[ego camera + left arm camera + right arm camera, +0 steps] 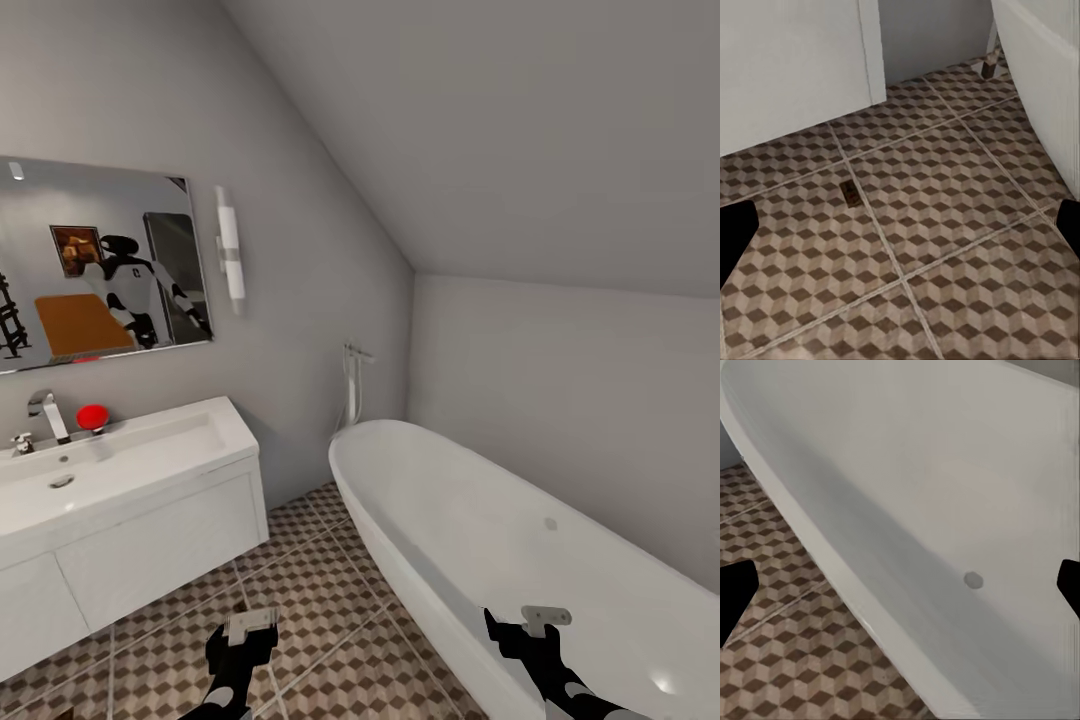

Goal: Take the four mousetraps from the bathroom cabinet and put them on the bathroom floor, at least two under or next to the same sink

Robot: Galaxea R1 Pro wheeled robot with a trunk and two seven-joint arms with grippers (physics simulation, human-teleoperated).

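One mousetrap (pixel 850 193) lies flat on the bathroom floor (pixel 330 600), just in front of the sink (pixel 120 470) vanity, near its corner on the bathtub (pixel 520 540) side. Left hand (pixel 250 628) hangs over the tiles near the vanity, fingers spread, nothing in it. Right hand (pixel 545 618) sits over the tub rim, also spread and empty. Looks like a step between placements: at least one trap counts as next to the sink. Cabinet isn't ahead, so next move calls for turning the base away from the tub and driving to it for another trap.
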